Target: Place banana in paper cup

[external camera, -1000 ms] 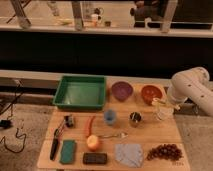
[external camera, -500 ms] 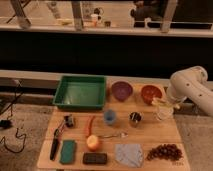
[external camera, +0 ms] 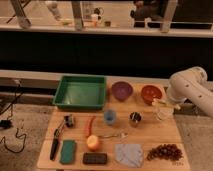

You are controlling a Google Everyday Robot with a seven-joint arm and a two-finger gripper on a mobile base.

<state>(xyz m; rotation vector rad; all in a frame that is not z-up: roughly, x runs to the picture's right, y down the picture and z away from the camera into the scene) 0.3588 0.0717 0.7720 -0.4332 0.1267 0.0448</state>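
Wooden table (external camera: 150,134), hand (external camera: 161,104) at paper cup (external camera: 163,115)

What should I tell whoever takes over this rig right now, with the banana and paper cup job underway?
Gripper: at the right side of the table, just above the paper cup, beside the orange bowl.
Paper cup: upright, right of the metal cup.
Banana: not seen lying on the table; possibly at the gripper, cannot tell.
Done: arm positioned at the cup.
Left: confirm the banana ends up inside the cup, then retreat.
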